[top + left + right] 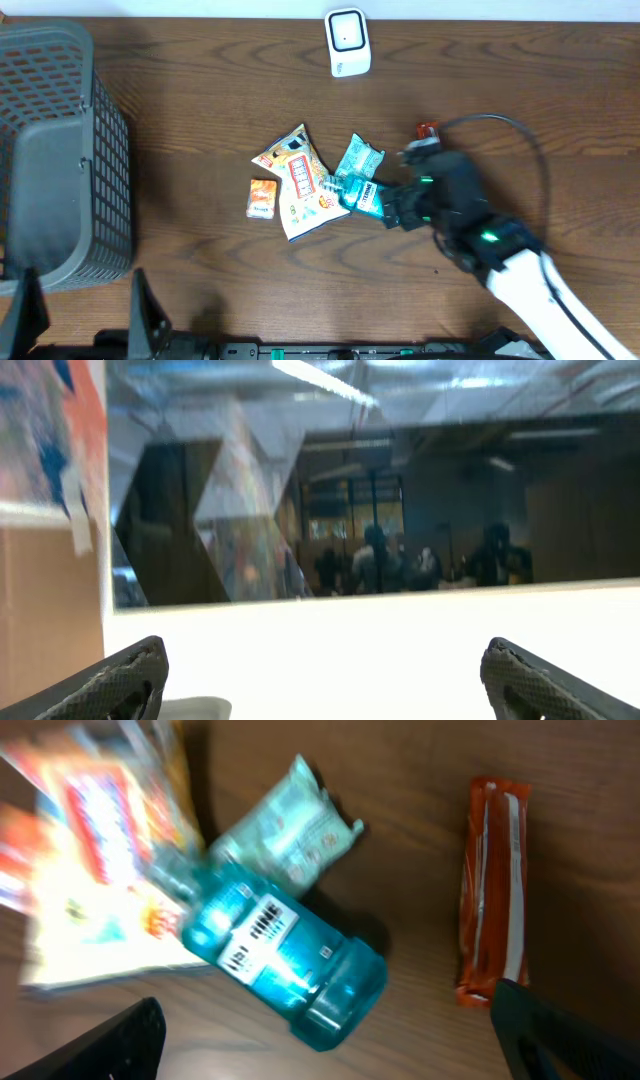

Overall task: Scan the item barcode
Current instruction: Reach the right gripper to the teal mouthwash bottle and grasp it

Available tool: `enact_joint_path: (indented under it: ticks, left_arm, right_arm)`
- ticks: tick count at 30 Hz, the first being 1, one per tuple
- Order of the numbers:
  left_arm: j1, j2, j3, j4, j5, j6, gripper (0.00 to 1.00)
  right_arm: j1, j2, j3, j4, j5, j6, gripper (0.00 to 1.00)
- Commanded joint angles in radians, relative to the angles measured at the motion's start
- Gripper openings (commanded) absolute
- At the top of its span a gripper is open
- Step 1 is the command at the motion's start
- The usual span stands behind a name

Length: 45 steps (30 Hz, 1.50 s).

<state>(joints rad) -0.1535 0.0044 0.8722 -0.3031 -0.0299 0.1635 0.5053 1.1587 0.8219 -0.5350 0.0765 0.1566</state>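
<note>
Both the left end effector [325, 665] and the right end effector [325, 1010] stand wide open, and we see nothing held. The right one hovers over the bottle [275, 955], which lies on its side on the surface [200, 100], front label up, touching the bag [90, 870]; the left one is well apart from the bag.

I seem to be at a mock shop checkout set up inside a large office or lab hall. On my dark wood-grain surface [200, 290] stand a white scanner [348, 42] and a grey basket [60, 150], with snack packets [298, 180] and a blue bottle [280, 960] lying loose like goods. From my left wrist I look out on strip lights [320, 380] under a bare ceiling and blurred dark figures [400, 560] in a wide dim pane [560, 510]; whether they are people I cannot tell.
</note>
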Motion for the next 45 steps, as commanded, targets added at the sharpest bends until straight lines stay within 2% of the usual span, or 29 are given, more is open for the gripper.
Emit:
enact_joint_path:
  ticks: [1, 3, 6, 13, 17, 20, 27, 38, 45]
  left_arm:
    - [-0.005, -0.001, -0.042, 0.014, -0.008, -0.05, 1.0]
    - [-0.005, -0.001, -0.059, 0.023, -0.01, -0.049, 1.0]
    - [-0.005, -0.001, -0.063, 0.025, -0.009, -0.05, 1.0]
    - [-0.005, -0.001, -0.063, 0.025, -0.009, -0.049, 1.0]
    - [-0.005, -0.001, -0.063, 0.025, -0.009, -0.049, 1.0]
    - [-0.005, -0.001, -0.063, 0.025, -0.009, -0.049, 1.0]
    - [-0.005, -0.001, -0.063, 0.025, -0.009, -0.049, 1.0]
    - [-0.005, -0.001, -0.063, 0.025, -0.009, -0.049, 1.0]
    - [-0.005, -0.001, -0.063, 0.025, -0.009, -0.049, 1.0]
  right_arm:
    - [0.149, 0.156, 0.05, -0.002, 0.367, -0.108, 0.99]
    - [0.212, 0.233, 0.052, 0.004, 0.489, -0.114, 0.98]
    - [0.291, 0.34, 0.052, 0.017, 0.576, -0.113, 0.9]
    - [0.401, 0.551, 0.052, 0.1, 0.789, -0.113, 0.88]
    - [0.406, 0.608, 0.052, 0.101, 0.764, -0.101, 0.83]
    - [0.419, 0.61, 0.052, 0.117, 0.733, -0.101, 0.84]
    - [0.465, 0.608, 0.063, 0.19, 0.729, -0.102, 0.99]
    - [0.428, 0.628, 0.063, 0.267, 0.721, -0.157, 0.99]
    - [0.388, 0.687, 0.063, 0.281, 0.71, -0.2, 0.94]
